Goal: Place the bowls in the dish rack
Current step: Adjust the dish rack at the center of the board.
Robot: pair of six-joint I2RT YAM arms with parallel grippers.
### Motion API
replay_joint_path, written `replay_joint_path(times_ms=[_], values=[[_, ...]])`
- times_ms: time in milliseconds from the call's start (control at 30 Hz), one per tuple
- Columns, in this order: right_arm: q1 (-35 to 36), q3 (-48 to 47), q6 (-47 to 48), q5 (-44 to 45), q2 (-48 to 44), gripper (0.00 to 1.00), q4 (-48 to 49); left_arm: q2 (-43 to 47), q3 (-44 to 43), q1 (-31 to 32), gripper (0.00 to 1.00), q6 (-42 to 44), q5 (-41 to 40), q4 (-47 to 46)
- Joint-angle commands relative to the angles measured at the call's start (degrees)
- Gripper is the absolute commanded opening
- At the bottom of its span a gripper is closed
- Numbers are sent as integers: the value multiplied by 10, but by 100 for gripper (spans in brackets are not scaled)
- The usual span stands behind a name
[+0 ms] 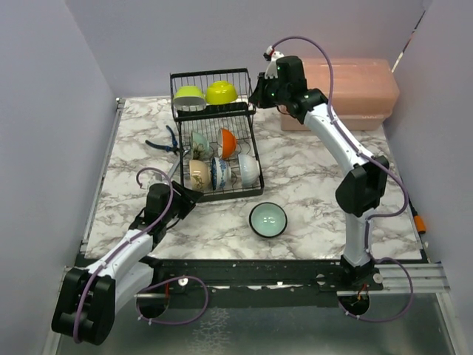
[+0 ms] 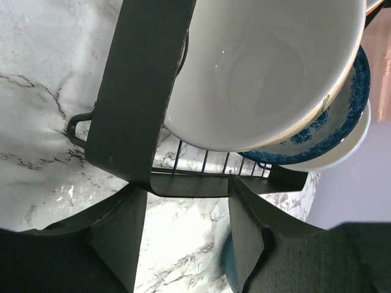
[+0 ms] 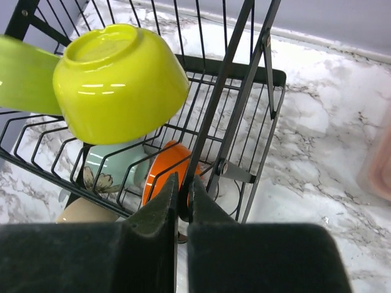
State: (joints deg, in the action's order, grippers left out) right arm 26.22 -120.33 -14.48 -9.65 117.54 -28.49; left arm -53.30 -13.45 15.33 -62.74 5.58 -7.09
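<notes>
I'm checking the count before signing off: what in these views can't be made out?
Top view: bowls in the dish rack's lower tier overlap; exact count unclear.
Right wrist view: whether the shut right claw pinches a rack wire; its fingers cover the spot.
Left wrist view: the pale bowl is mostly hidden behind the blue-patterned bowl.

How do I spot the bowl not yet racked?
Find the black wire rack on the marble table. Near its front right corner a bowl sits alone, upright on the table. It's pale teal inside, dark outside; every other bowl is racked.
</notes>
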Motion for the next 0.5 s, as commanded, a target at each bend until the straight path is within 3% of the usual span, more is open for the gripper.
replay_joint_path(times_ms=[0,467], values=[[-5,34,16,18,-33,0,-48,-33,6,-16,15,63,-68,17],[-4,112,11,-6,-116,0,-70,-127,-65,-83,13,122,-56,-1]])
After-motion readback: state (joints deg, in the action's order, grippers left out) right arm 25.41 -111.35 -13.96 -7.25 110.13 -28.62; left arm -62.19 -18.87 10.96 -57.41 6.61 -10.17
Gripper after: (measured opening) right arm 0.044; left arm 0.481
